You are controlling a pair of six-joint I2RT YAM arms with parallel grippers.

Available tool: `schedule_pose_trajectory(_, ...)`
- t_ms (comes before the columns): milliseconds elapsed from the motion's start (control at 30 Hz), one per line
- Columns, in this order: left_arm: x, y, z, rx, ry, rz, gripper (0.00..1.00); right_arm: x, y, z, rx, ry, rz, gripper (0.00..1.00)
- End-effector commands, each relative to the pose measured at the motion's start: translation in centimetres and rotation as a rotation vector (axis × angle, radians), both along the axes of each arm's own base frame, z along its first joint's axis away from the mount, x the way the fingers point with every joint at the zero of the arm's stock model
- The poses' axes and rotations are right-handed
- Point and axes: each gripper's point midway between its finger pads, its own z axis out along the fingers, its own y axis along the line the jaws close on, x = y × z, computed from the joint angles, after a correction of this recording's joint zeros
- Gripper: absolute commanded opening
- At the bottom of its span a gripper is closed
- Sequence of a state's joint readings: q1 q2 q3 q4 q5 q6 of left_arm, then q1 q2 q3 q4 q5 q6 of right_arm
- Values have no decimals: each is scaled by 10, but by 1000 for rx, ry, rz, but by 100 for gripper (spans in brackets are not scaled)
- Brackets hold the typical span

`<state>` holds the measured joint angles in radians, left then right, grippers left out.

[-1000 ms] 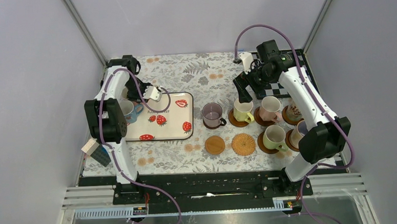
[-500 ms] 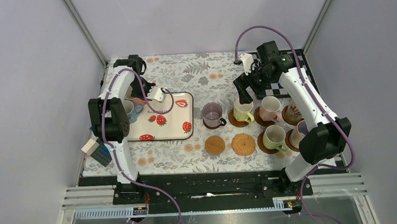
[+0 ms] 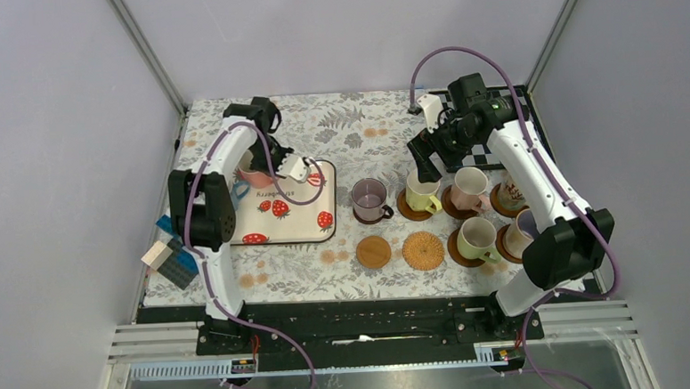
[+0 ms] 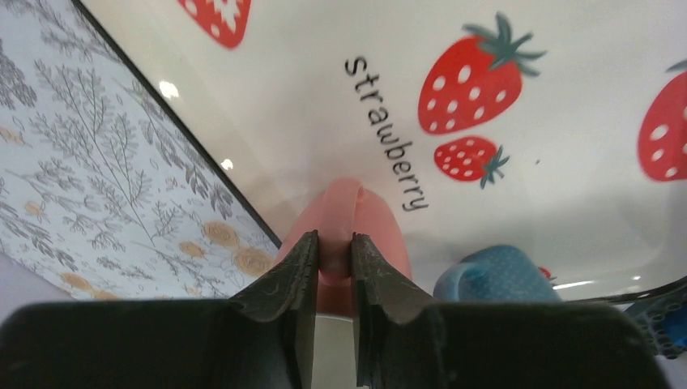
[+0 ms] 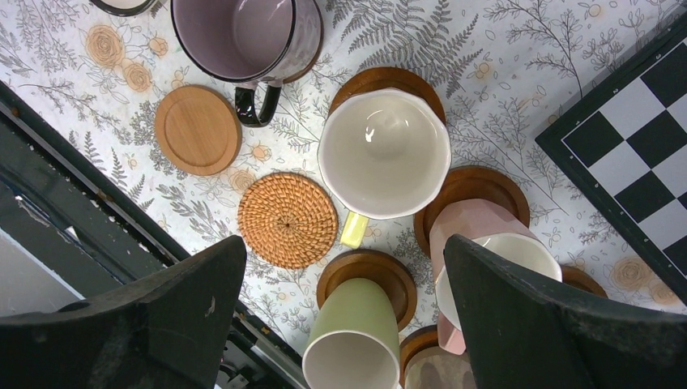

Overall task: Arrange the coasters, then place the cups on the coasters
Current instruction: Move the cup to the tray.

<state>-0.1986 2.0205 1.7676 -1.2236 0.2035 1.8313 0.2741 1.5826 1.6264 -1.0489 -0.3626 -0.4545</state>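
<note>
The left gripper (image 4: 334, 241), closing a second ago, now clamps its 2 fingers on the glossy pink ceramic mug (image 3: 253, 171), shifted rightward over the slick cream strawberry-print tray (image 3: 303, 228), probably bound for the smooth pale wooden coaster (image 3: 373, 252) or round woven rattan coaster (image 3: 424, 250), both bare, while the right gripper (image 3: 425, 165) hangs wide apart.

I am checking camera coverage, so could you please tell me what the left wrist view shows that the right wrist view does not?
Only the left wrist: the left hand shut on a pink cup above the strawberry tray. Only the right wrist: the open right hand over cups on coasters, two bare coasters, the checkerboard mat. Both: the floral tablecloth.
</note>
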Motion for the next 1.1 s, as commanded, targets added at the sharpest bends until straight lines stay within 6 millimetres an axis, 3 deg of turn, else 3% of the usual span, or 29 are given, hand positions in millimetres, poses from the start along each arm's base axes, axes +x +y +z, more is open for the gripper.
schedule_pose_trajectory(0, -34, -36, 23, -73, 23, -10, 7, -6, 0, 11, 3, -38, 8, 100)
schedule_pose_trajectory(200, -66, -71, 29, -98, 57, 7, 9, -9, 0, 10, 5, -37, 10, 100)
schedule_pose_trajectory(433, -100, -100, 20, -91, 86, 26, 12, -12, -1, 10, 3, -25, 13, 100)
schedule_pose_trajectory(667, -109, -115, 19, -97, 102, 49, 16, -15, -2, 10, -4, -17, 22, 100)
schedule_pose_trajectory(733, -109, -117, 19, -100, 103, 50, 23, -14, -2, 10, -3, -17, 20, 100)
schedule_pose_trajectory(900, -109, -118, 22, -109, 99, 67, 51, -13, -1, 9, 1, -13, 14, 100)
schedule_pose_trajectory(1067, -100, -128, 48, -167, 79, 115, 62, -2, 3, 15, 10, -33, 15, 100)
